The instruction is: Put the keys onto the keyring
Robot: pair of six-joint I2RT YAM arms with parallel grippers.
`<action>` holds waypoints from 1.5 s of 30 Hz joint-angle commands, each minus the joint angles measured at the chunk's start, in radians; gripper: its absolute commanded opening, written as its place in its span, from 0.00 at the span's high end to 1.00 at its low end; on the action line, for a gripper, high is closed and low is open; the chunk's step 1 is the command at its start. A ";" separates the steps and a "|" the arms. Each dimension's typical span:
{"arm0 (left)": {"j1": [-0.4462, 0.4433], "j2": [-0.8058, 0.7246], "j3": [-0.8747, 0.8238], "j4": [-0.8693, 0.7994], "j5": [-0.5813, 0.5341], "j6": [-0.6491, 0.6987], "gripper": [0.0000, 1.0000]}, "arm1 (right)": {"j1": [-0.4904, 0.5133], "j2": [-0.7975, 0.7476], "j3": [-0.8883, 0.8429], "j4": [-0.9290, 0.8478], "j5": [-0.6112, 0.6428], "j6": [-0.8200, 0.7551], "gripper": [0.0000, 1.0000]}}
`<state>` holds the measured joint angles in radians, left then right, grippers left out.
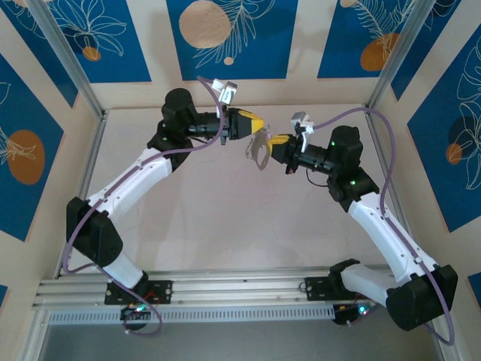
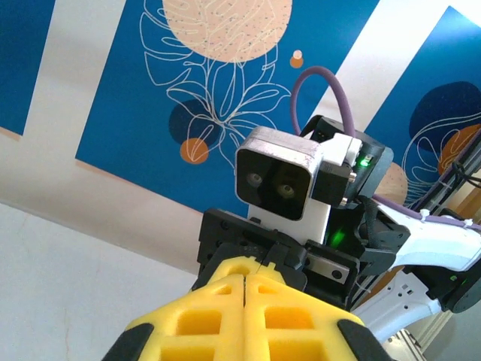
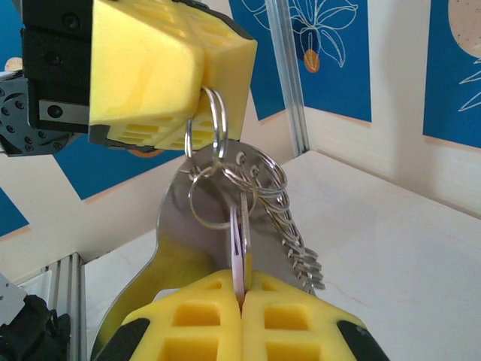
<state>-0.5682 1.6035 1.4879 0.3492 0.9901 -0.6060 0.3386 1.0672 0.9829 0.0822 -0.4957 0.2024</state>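
Note:
Both grippers meet in mid-air above the table's back half. In the right wrist view, my left gripper (image 3: 204,83) comes in from the upper left, shut on the keyring (image 3: 216,124), a doubled silvery loop hanging from its yellow fingertips. Smaller rings, a flat shiny metal tab (image 3: 171,226) and a chain of small metal links dangle below it. My right gripper (image 3: 240,289) is shut on one key (image 3: 239,241), which has a pale lilac head and stands edge-on, its top among the rings. From above, the bunch (image 1: 257,148) hangs between the left gripper (image 1: 254,128) and the right gripper (image 1: 275,141). The left wrist view has its gripper (image 2: 245,278) pressed shut.
The pale tabletop (image 1: 225,218) lies under the grippers, walled by blue patterned panels (image 1: 229,37). An aluminium post (image 3: 289,83) stands at the table's corner. The right arm's wrist camera (image 2: 282,180) faces the left wrist closely. A metal rail (image 1: 225,289) runs along the near edge.

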 commanded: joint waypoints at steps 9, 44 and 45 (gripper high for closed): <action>-0.008 -0.036 0.035 -0.015 0.009 0.042 1.00 | -0.029 -0.043 0.112 -0.159 0.063 -0.090 1.00; -0.007 -0.054 -0.020 -0.002 -0.030 0.060 0.72 | -0.042 0.046 0.276 -0.289 0.163 -0.119 1.00; -0.007 -0.060 -0.029 -0.004 -0.035 0.066 0.71 | -0.043 0.049 0.279 -0.293 0.163 -0.118 1.00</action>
<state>-0.5697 1.5875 1.4807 0.3283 0.9642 -0.5652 0.3019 1.1118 1.2167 -0.1989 -0.3527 0.0811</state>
